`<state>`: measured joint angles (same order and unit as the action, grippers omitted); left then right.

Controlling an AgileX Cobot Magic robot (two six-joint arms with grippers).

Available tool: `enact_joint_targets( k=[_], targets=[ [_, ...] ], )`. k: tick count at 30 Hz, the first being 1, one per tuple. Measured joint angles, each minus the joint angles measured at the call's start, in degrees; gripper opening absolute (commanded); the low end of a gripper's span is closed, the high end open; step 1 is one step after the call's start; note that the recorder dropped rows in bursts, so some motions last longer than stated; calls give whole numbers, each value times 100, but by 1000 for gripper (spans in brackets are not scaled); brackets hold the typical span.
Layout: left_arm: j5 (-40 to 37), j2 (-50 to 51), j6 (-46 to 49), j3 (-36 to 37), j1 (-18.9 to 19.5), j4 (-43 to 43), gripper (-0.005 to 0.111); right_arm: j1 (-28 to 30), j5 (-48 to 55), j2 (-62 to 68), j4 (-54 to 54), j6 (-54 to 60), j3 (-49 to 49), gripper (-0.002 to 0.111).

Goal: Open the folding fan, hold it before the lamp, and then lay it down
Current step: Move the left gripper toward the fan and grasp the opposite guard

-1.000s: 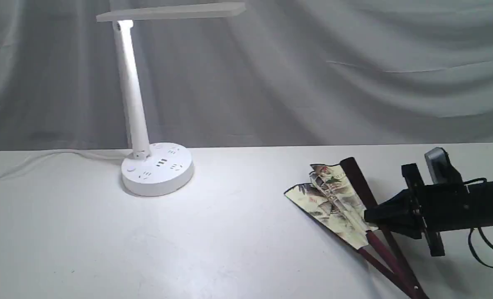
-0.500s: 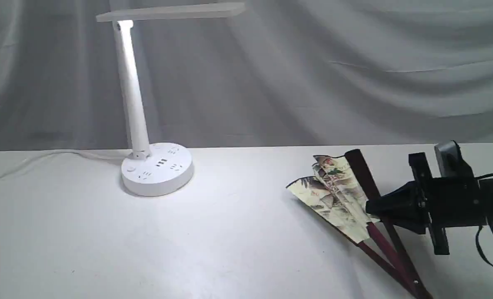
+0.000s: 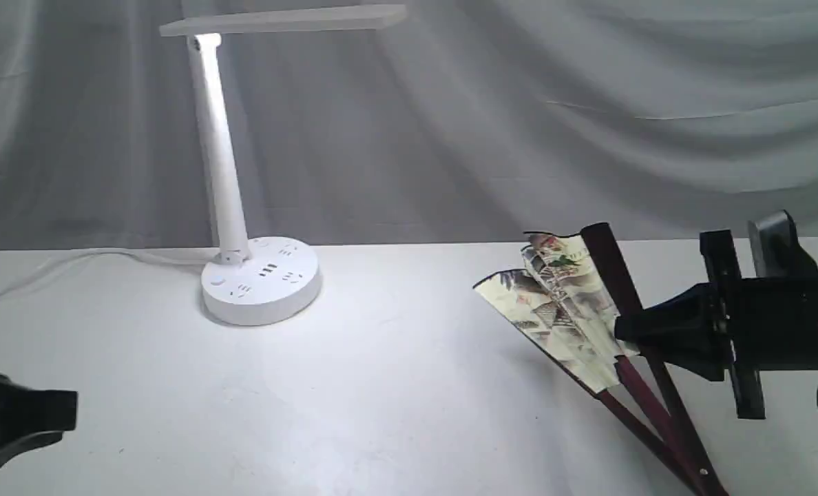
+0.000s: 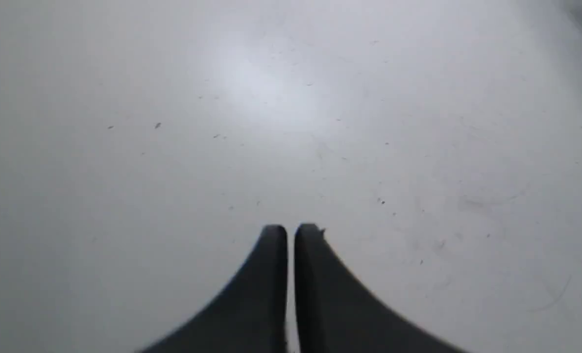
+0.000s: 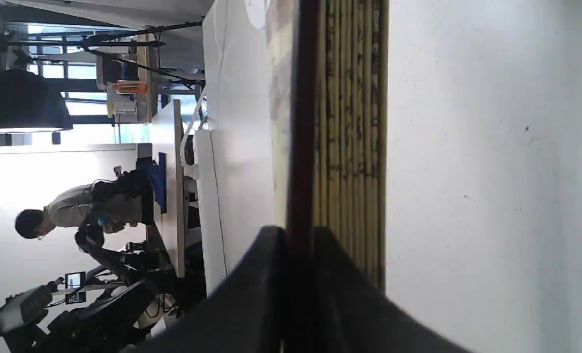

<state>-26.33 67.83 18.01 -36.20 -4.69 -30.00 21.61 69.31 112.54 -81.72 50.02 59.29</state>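
1. Exterior view. The folding fan (image 3: 560, 310) is only partly spread at the right of the table (image 3: 381, 386), well apart from the lit lamp (image 3: 219, 158). The right gripper (image 3: 622, 329) is clamped on its outer maroon guard. The left gripper (image 3: 71, 413) sits low at the left edge, grasping nothing.
2. Left wrist view. The fingers are pressed together and empty above the bare table; no fan is in sight.
3. Right wrist view. The jaws pinch the dark guard, with the stacked pleats just beside them.
4. Progress, as judged. Opening is begun but not finished; presenting the fan before the lamp and laying it down remain.
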Motion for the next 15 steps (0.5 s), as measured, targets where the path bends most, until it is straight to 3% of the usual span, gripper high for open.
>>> enact_joint_targets(
  k=[15],
  targets=[
    [276, 2010, 57, -1386, -1804, 507, 2, 0, 0, -714, 0, 231, -734, 0]
  ],
)
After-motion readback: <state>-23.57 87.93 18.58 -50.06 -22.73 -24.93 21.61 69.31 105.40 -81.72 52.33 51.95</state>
